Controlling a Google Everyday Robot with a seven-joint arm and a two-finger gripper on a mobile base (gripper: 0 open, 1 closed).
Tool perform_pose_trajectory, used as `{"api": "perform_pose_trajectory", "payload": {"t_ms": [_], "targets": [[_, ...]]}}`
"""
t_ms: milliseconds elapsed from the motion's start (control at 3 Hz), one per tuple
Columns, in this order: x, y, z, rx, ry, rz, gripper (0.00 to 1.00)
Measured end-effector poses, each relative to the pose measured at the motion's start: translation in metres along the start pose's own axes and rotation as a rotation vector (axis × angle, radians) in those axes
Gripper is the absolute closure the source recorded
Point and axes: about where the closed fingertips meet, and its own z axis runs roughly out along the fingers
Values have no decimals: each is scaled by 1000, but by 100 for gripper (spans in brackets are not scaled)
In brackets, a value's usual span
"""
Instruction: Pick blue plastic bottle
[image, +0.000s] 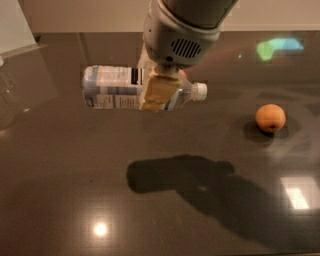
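The blue plastic bottle (116, 88) hangs sideways in the air above the dark table (60, 190), white cap pointing right, base to the left. My gripper (159, 90) comes down from the top of the camera view and is shut on the bottle near its neck end. One tan finger pad (159, 93) covers the front of the bottle; the other finger is hidden behind it. The shadow of bottle and arm lies well below it on the tabletop.
An orange fruit (270, 117) lies on the table to the right. A small reddish thing (183, 74) peeks out behind the bottle's neck. A clear glass object (4, 100) stands at the left edge. The wall runs along the table's far edge.
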Motion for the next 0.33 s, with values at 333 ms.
{"api": "perform_pose_trajectory", "payload": {"t_ms": [333], "targets": [[0,0,0,0,0,0,100]]}}
